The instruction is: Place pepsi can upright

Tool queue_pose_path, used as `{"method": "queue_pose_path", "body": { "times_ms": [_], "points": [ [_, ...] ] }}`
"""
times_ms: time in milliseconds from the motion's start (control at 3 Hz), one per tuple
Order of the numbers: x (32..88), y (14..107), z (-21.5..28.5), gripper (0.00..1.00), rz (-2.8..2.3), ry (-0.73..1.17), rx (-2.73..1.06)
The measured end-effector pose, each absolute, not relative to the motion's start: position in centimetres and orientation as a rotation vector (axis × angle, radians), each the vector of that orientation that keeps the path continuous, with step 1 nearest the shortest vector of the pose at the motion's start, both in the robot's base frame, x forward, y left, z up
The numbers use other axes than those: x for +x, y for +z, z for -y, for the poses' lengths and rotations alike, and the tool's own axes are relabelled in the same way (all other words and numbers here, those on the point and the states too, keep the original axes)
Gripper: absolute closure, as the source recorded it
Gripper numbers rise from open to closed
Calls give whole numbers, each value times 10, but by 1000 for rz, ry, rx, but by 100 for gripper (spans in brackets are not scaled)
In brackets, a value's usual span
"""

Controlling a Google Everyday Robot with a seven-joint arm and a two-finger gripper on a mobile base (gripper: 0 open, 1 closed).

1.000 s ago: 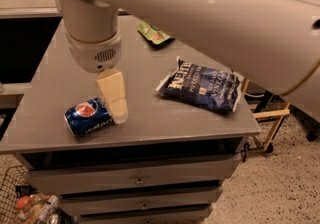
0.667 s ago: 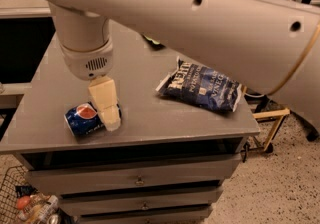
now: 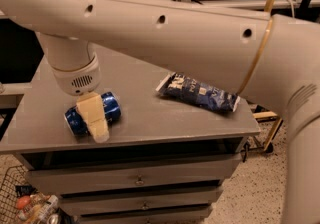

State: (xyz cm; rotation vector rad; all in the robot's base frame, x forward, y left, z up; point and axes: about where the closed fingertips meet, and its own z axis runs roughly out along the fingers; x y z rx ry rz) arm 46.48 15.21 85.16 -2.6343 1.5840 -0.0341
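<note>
The pepsi can (image 3: 113, 108), blue with a silver end, lies on its side near the front left of the grey table top (image 3: 150, 118). My gripper (image 3: 97, 127) hangs from the cream wrist (image 3: 75, 75) and sits right over the middle of the can, covering its logo. Its tip is just above the table surface in front of the can. The can's two ends stick out on either side of the gripper.
A flat dark-blue chip bag (image 3: 199, 93) lies on the right part of the table. The big cream arm (image 3: 200, 33) spans the upper view. Drawers (image 3: 140, 180) are below the table top. A wire basket with items (image 3: 25, 203) stands at the lower left on the floor.
My gripper has moved left and down, from the can's right end to over its middle. The can still lies on its side in about the same place.
</note>
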Motion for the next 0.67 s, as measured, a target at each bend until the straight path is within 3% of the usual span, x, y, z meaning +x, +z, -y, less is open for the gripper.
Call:
{"method": "queue_pose_path", "body": {
  "times_ms": [667],
  "points": [
    [477, 827, -152, 42, -1651, -50, -2643]
  ]
}}
